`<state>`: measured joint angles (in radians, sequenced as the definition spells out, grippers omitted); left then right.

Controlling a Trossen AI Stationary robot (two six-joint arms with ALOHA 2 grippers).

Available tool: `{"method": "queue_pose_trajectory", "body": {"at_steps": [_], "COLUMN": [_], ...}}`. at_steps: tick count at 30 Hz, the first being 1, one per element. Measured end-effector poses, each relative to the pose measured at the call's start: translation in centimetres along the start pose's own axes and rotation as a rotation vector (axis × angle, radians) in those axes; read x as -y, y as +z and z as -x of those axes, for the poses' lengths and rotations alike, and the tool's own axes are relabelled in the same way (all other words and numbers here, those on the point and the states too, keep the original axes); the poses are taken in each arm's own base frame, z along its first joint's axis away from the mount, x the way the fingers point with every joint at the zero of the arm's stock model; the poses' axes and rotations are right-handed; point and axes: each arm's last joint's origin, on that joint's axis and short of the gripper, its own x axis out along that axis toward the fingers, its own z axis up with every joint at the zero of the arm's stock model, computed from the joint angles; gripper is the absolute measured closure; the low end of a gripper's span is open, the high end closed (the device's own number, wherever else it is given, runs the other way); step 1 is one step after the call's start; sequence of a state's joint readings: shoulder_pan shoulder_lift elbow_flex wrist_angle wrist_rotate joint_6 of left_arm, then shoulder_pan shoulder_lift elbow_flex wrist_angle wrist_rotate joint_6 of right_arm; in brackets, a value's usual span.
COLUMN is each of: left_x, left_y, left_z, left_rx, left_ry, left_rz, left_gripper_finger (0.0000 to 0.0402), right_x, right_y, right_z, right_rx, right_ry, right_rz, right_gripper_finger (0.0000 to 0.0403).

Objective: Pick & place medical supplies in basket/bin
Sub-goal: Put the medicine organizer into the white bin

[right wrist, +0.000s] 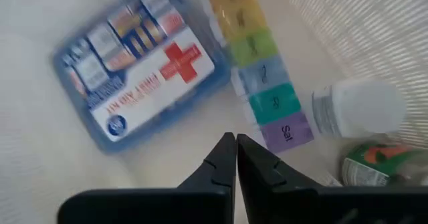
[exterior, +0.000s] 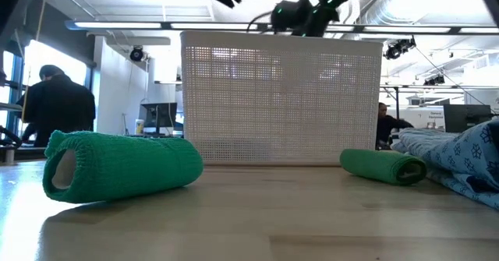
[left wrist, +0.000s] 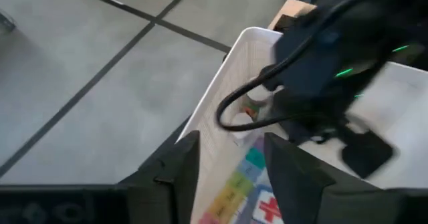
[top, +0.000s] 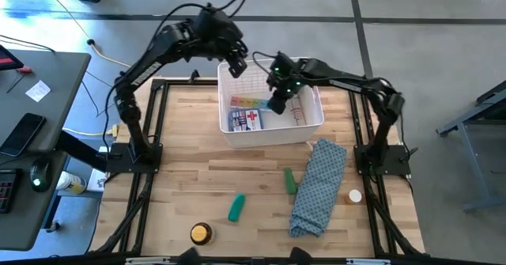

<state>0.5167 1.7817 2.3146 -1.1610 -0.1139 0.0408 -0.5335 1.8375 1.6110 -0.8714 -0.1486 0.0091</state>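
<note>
Right gripper (right wrist: 235, 158) pressed together, empty, over basket (top: 312, 126) interior. Below: first-aid pack (right wrist: 137, 67), pill organiser (right wrist: 257, 67), white-capped bottle (right wrist: 358, 107), probably a green-labelled one beside. Left gripper (left wrist: 227, 164) spread, nothing held, above basket's far rim. Outside on table (top: 190, 158): green rolls (top: 236, 207) (top: 290, 180), yellow tin (top: 201, 233), blue cloth (top: 320, 186).

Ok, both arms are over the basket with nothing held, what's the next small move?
Probably lift the right end effector clear of the basket: its fingers are shut on nothing, above the first aid pack and pill organiser already inside. Then head for the nearer green roll on the table.
</note>
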Motion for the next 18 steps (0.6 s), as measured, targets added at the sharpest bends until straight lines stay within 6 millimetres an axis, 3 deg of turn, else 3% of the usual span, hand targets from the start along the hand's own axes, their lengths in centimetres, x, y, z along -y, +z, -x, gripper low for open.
{"method": "queue_pose_trajectory", "body": {"at_steps": [6, 11, 18], "left_x": [-0.6, -0.9, -1.0], "left_y": [-0.5, -1.0, -1.8], "left_z": [5.2, 8.3, 9.8], "left_rx": [0.049, 0.084, 0.065], "left_ry": [0.006, 0.004, -0.006], "left_rz": [0.052, 0.058, 0.058], "left_gripper_finger": [0.0267, 0.0314, 0.0363], "right_x": [0.8, 1.8, 2.7], "right_y": [0.7, -0.6, -2.3], "right_z": [-3.8, -7.2, -8.9], "right_rx": [-0.201, -0.338, -0.43], "right_ry": [-0.059, -0.066, -0.14], "right_rz": [0.051, 0.07, 0.142], "right_gripper_finger": [0.0397, 0.0401, 0.0402]}}
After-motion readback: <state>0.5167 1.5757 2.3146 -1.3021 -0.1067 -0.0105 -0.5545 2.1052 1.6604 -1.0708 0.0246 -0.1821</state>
